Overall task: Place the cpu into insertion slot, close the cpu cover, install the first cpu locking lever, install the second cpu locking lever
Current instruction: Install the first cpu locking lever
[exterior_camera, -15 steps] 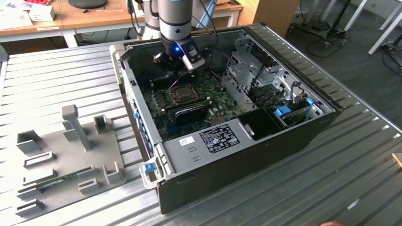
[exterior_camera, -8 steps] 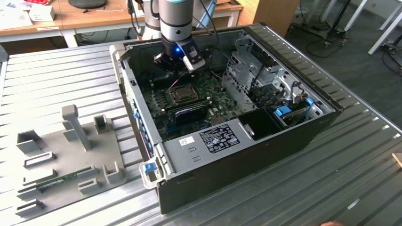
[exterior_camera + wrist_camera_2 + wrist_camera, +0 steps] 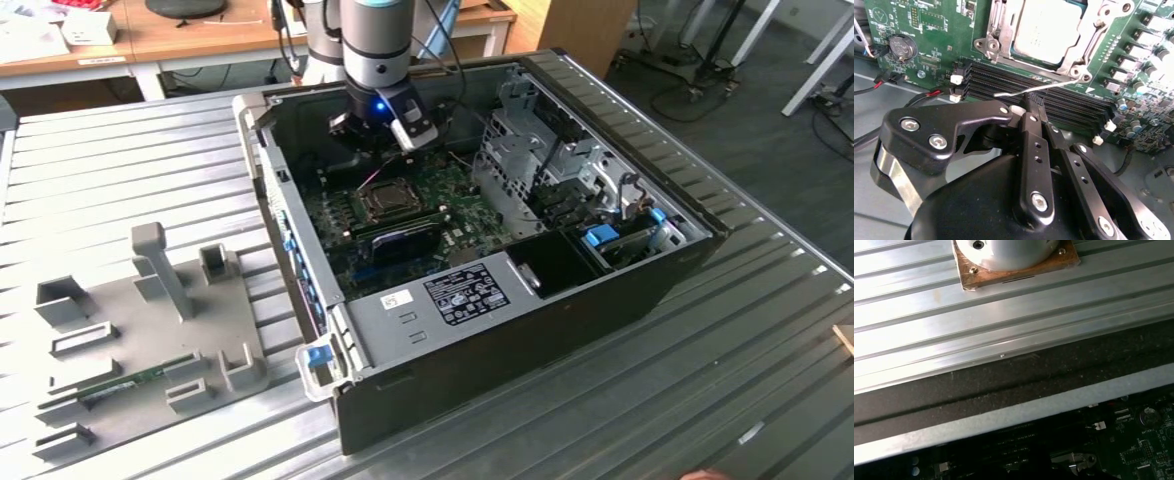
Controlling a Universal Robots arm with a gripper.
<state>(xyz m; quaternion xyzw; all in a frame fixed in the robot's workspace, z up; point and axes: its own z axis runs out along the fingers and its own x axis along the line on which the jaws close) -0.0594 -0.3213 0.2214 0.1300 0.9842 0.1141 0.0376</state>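
Already seated under its cover [image 3: 1089,46], cpu [image 3: 1046,30] just beyond clenched claw [image 3: 1030,102], tips at thin locking lever [image 3: 1054,84].

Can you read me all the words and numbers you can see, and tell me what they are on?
Black-and-white label on the silver panel of the computer case: too small to read.
Small white sticker beside it: too small to read.
White print on the green circuit board: "BATTERY" beside the round battery; the rest tiny and blurred, not readable.
Marks on the round battery: too blurred to read.
No other text can be read.
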